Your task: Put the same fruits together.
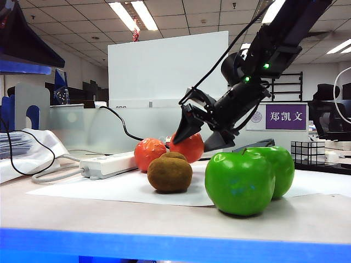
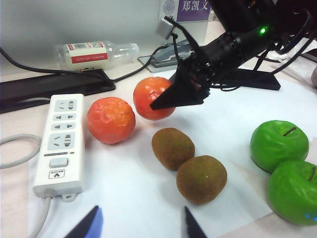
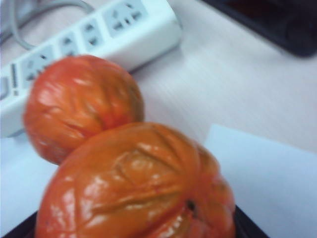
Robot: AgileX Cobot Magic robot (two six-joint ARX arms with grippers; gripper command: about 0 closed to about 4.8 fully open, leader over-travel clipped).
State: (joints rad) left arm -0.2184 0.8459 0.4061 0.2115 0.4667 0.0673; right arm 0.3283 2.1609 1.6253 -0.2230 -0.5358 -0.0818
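1. The right gripper [image 1: 198, 136] hangs over the back tangerine [image 2: 154, 98], its black fingers [image 2: 178, 96] spread wide on either side of it. They look released, not squeezing anything.
2. The other tangerine [image 2: 111, 120] sits just beside those fingers, next to the white power strip [image 2: 62, 141]. The two tangerines look close, maybe touching.
3. The two kiwis [image 2: 188, 163] lie touching each other between the right fingers and the left gripper [image 2: 141, 225].
4. Only the left fingertips [image 2: 192, 225] peek in, apart and holding nothing, hanging well above the table.
5. The two green apples [image 2: 287, 168] sit pressed together on the surface [image 1: 109, 213], well off to the side of both sets of fingers.
6. A plastic bottle [image 2: 96, 52] lies on its side behind everything.
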